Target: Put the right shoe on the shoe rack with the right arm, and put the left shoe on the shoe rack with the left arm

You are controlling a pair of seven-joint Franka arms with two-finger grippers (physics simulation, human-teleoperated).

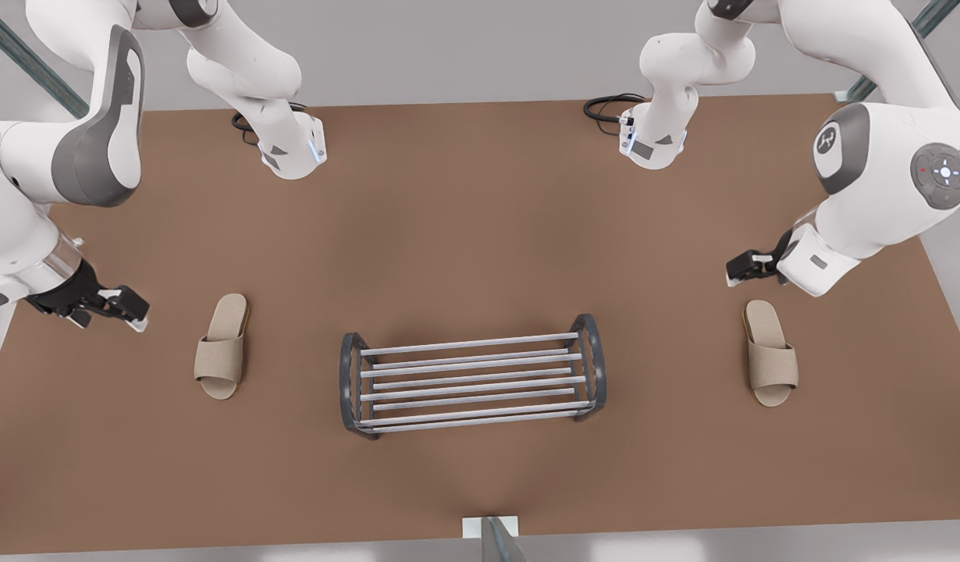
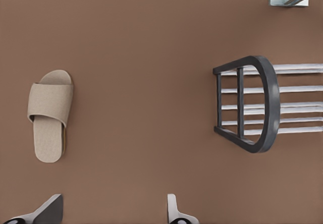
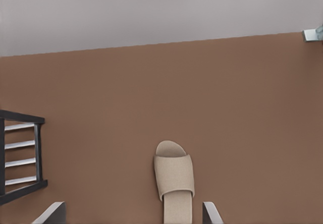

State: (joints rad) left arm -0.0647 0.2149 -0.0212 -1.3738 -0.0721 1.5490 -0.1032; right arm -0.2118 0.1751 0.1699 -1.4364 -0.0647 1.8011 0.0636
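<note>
So right now nothing is being gripped yet. The right gripper (image 1: pixel 129 311) is being held high over the worktop (image 1: pixel 464 234) at the front view's left, jaws apart. The right shoe (image 1: pixel 222 347) is lying flat just past it; in the right wrist view that shoe (image 3: pixel 174 181) is being framed between the spread fingers (image 3: pixel 53 214), heel end nearest. The left gripper (image 1: pixel 739 269) is being held at the front view's right, jaws apart too, just behind the heel of the left shoe (image 1: pixel 770 351). Both slippers are sitting well apart from the shoe rack (image 1: pixel 468 378), one on each side of it, soles down.

Handling-wise, these are probably being dealt with as light, soft fabric things, so the band is likely to squash if it's pinched. A safer hold is probably across the sole edges near the middle or heel, where the sole looks stiffer. Thin rack bars are being aimed for, so a flat set-down is likely needed or the shoe could tip between them.
</note>
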